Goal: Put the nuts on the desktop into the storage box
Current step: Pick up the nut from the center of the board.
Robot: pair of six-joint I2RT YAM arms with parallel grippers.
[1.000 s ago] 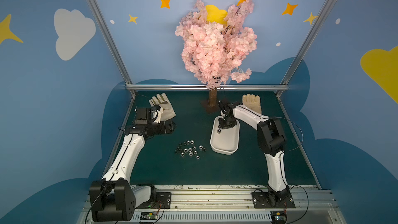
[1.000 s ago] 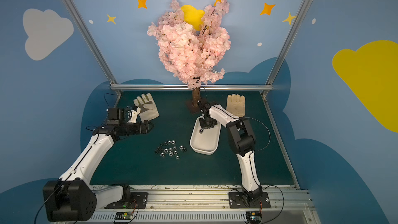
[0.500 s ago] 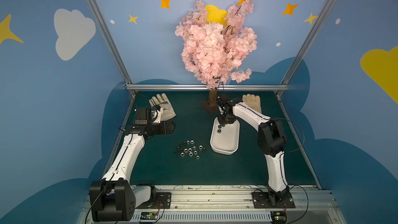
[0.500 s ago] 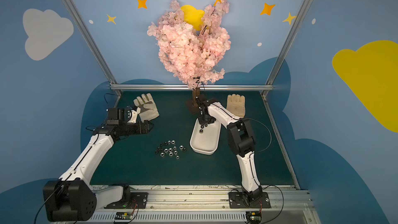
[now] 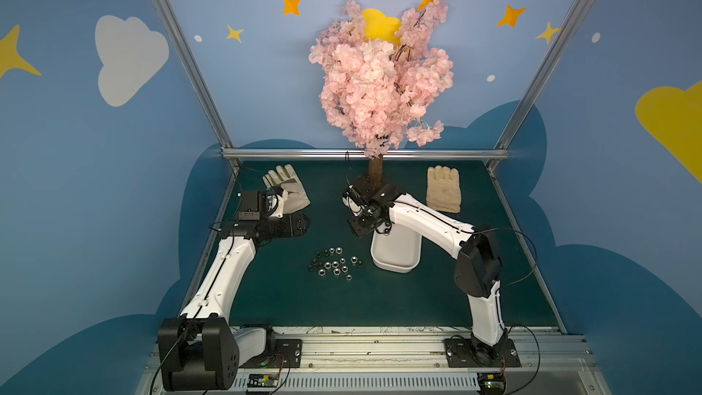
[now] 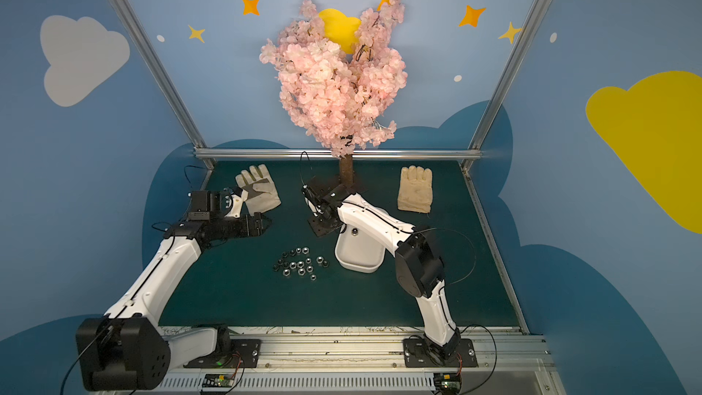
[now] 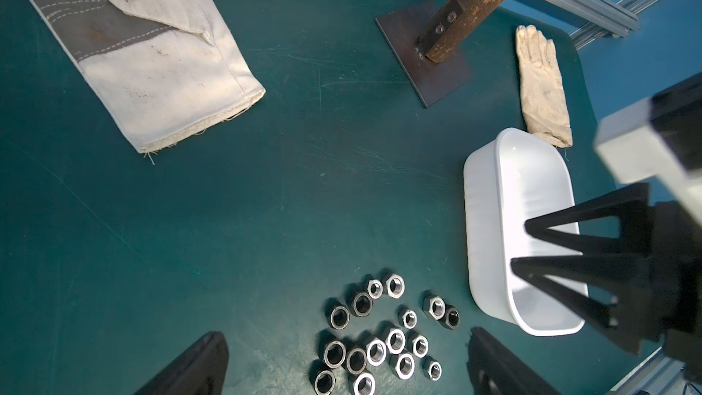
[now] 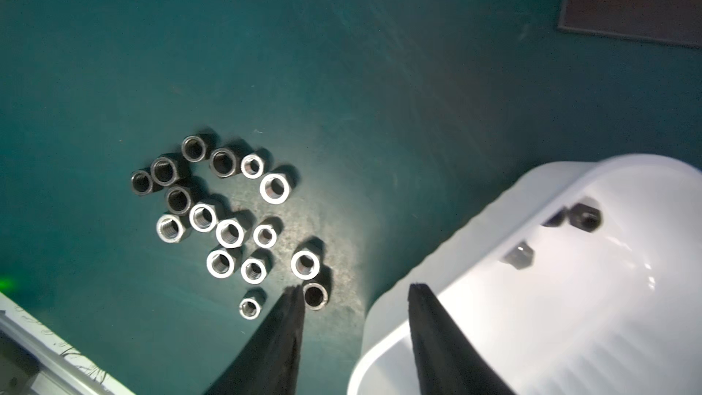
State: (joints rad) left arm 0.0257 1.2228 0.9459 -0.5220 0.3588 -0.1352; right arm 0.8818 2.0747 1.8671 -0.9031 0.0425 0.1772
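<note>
- Your right pincer point(image 8: 357, 288), spread and empty, hangs above the box's point(image 8: 448, 248) edge.
- Three nuts point(image 8: 585, 217) lie in the box; others cluster beside it on the worktop point(image 8: 380, 70).
- Your left pincer point(image 7: 345, 334): spread.

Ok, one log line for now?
right fingers: open, at storage box | left fingers: open | nuts: most on desktop, few boxed

Top pair: side by side, high over the near rail point(image 5: 380, 349), facing the far wall point(image 5: 266, 70) and tilted down; distant, covering the whole desktop point(image 5: 342, 305).
Left wrist: low over the desktop's left part, looking down and rightward across the nuts point(image 7: 395, 340) to the storage box point(image 7: 482, 222).
Right wrist: very close, above the storage box's far end, looking down.
Shared: nuts and storage box show in all four.
</note>
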